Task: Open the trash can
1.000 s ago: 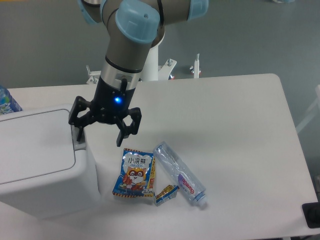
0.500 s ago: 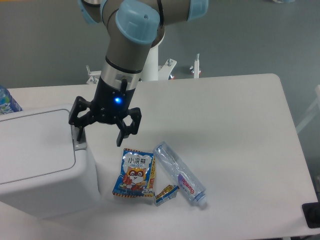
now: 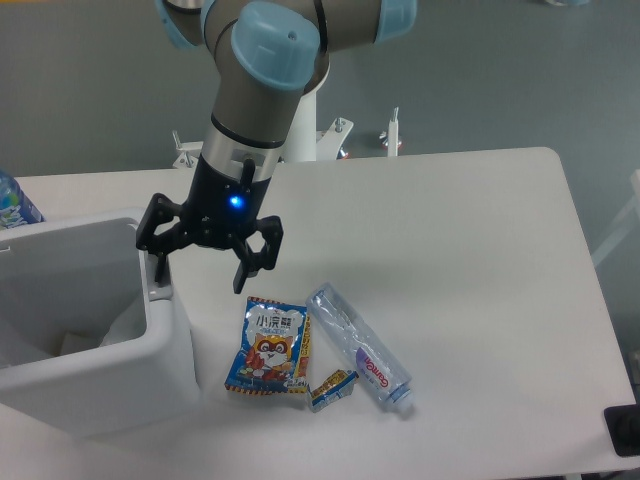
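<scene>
Trash can [image 3: 100, 385] at the near left of the table [image 3: 480, 230], boxy, white, rounded at the corners, cut off by the left border. Seen open from above: no lid across the mouth, pale inner walls showing, something white and crumpled down inside, too dim to name. Lid itself not to be made out anywhere. Grey push tab [image 3: 160, 288] on the right rim, toward the far corner.

Gripper [image 3: 199, 278] hanging over that corner, fingers spread wide, holding nothing. Left fingertip [image 3: 157, 268] down at the tab, touching or just above, cannot tell which. Right one in the air beyond the bin wall, above the snack packet [image 3: 268, 347].

Judged for handling: stiff moulded plastic, smooth and slippery, light for its bulk and probably near empty, so likely to slide on the table under a sideways shove. Far too broad for taking between the fingers. Best worked at the tab alone, pressed straight down with one fingertip, short and gentle. Springy latch likely; small target, easy to slip off. By the look of the open mouth, task judged done or all but done.

Beside the bin: snack packet, crushed clear bottle [image 3: 358, 343] and small wrapper [image 3: 333, 388], close together, apart from the bin wall.
</scene>
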Robot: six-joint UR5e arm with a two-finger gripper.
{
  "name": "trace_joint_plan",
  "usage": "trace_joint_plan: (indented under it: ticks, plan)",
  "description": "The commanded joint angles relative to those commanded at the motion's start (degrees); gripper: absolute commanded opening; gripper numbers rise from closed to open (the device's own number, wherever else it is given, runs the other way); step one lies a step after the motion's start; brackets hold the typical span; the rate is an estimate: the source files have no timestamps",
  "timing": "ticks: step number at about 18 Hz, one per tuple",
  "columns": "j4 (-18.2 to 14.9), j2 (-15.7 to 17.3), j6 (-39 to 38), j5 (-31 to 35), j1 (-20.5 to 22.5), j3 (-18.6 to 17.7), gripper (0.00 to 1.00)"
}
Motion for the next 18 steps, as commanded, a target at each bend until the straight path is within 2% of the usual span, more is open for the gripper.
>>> trace_joint_plan:
  ticks: [3, 7, 11, 16, 18]
  plan:
    - [2.6, 0.2, 0.1, -0.3, 3.7, 3.7, 1.00]
    - [3.1, -0.6, 1.8, 1.3, 4.7, 9.5, 1.00]
    - [2.3, -0.4, 10.3, 9.4, 6.1, 8.4, 1.00]
    - [1.7, -0.6, 20.2, 11.2, 7.7, 7.7, 1.00]
    - [0.3, -0.5, 25.4, 12.2, 8.6, 6.3, 1.00]
